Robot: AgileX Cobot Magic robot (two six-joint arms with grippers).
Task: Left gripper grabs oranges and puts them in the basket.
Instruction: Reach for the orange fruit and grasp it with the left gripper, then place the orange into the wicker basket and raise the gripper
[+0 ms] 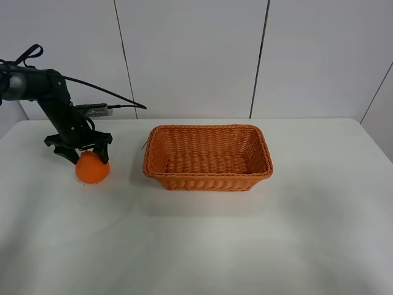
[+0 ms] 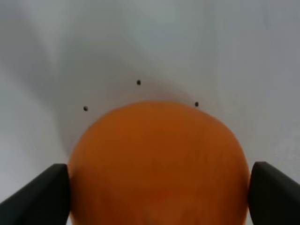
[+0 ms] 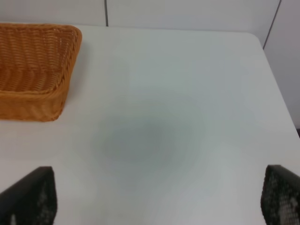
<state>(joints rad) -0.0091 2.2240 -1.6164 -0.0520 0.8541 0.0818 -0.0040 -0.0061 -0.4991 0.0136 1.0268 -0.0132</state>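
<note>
The orange rests on the white table at the left; it fills the left wrist view. My left gripper comes down on it from above. Its black fingers press against both sides of the fruit, so it is shut on the orange. The woven wicker basket stands empty at the middle of the table, to the right of the orange and a short gap away. My right gripper is open and empty above bare table; the basket's corner shows in its view. The right arm is out of the exterior view.
The white table reaches the wall panels at the back. Its right edge and corner show in the right wrist view. A black cable trails from the left arm above the table. Three small dark dots mark the tabletop beyond the orange.
</note>
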